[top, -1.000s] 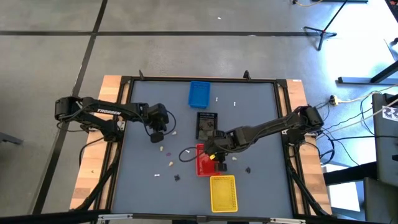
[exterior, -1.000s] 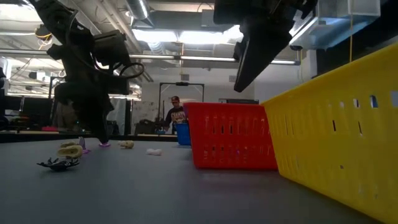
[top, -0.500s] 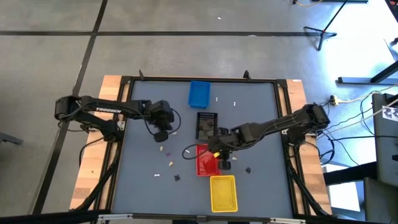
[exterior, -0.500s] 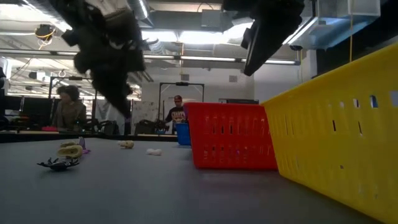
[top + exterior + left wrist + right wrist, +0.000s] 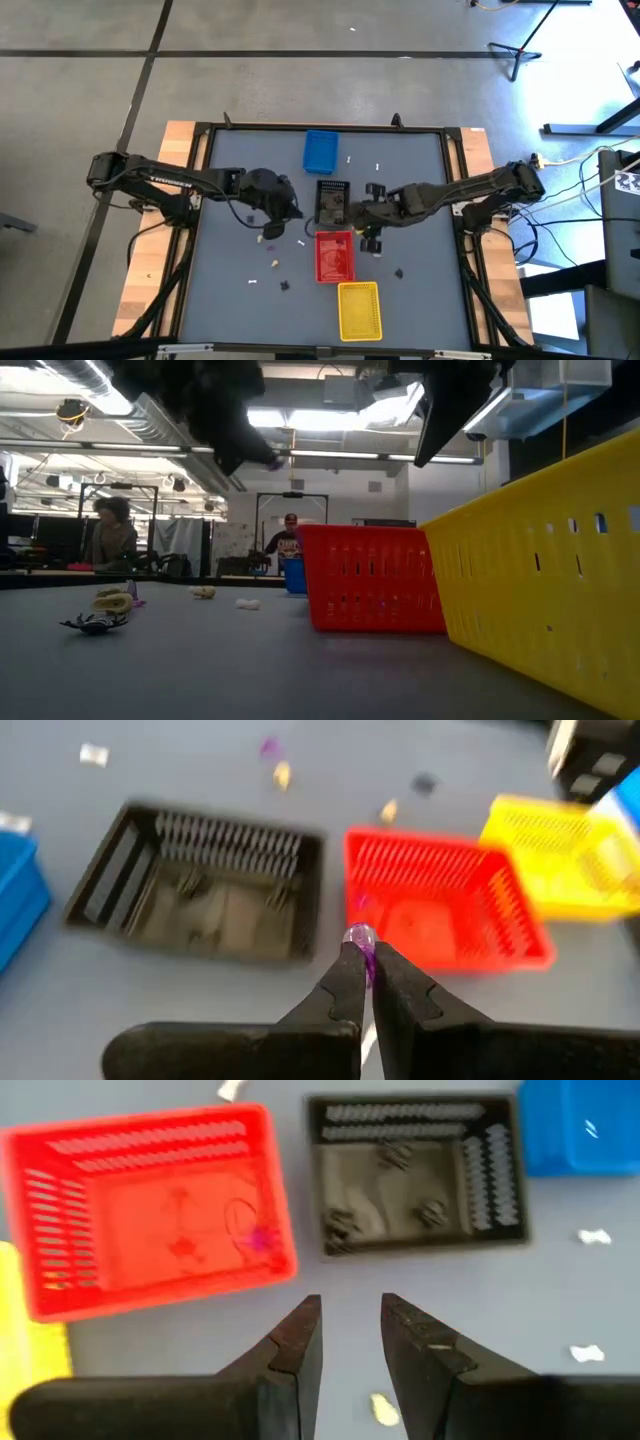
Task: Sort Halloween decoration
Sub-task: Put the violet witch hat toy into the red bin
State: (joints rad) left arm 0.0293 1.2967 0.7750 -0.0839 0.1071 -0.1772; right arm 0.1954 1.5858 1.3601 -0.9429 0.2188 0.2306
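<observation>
Fingers [image 5: 345,982] of our left gripper [image 5: 362,948] are pinched tight on a tiny purple piece [image 5: 361,936], a glossy rounded bit of decoration peeking out between the tips. In the high view this left gripper [image 5: 290,212] sits just to the left of the black tray [image 5: 333,201], above the grey table [image 5: 240,270]. Our right gripper [image 5: 350,1320] has its jaws parted with nothing between them; from above, this right gripper [image 5: 368,208] hovers just right of the black tray and above the upper right corner of the red tray [image 5: 335,257]. Through the right wrist camera we see dark pieces [image 5: 345,1224] lying in the black tray, and a small purple piece [image 5: 262,1238] with a thin looped shape on the floor of the red tray. Around the trays, loose decorations lie scattered: a cream piece [image 5: 381,1406] on the table near the right fingertips, white bone-like pieces [image 5: 594,1236] beside the blue tray [image 5: 320,150], more pale bits [image 5: 271,264] left of the red tray, and dark ones [image 5: 284,285] toward the yellow tray [image 5: 359,309]. At table height we see a black spidery piece [image 5: 92,624] lying next to a cream lump [image 5: 113,601], with other pale pieces [image 5: 247,603] farther back. Beyond the table, a person [image 5: 112,535] sits at left, and another person [image 5: 285,543] stands in the distance.
</observation>
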